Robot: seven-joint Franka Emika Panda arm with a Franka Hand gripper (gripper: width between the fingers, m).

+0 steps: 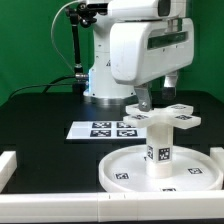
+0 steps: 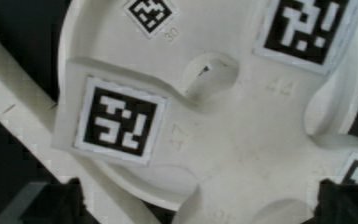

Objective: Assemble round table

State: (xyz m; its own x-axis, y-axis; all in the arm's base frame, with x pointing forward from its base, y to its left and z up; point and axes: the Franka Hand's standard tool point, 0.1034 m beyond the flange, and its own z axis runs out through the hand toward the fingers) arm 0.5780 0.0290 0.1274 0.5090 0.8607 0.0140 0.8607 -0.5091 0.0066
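Observation:
The large rimmed round disc (image 1: 125,172) lies flat on the table at the exterior view's lower right. The short thick cylinder leg (image 1: 160,150) stands upright on its middle. The cross-shaped base (image 1: 172,118) sits on top of the leg, tags facing up. My gripper (image 1: 146,103) hangs just behind the base, at its far arm. In the wrist view the base (image 2: 194,110) fills the picture with its solid centre and tags. The dark fingers (image 2: 51,205) stand wide apart with one arm of the base between them. The gripper (image 2: 197,205) is open.
The marker board (image 1: 105,129) lies flat to the exterior view's left of the disc, in front of the robot's pedestal. White border blocks stand at the left edge (image 1: 8,165) and along the front edge (image 1: 60,205) of the black table.

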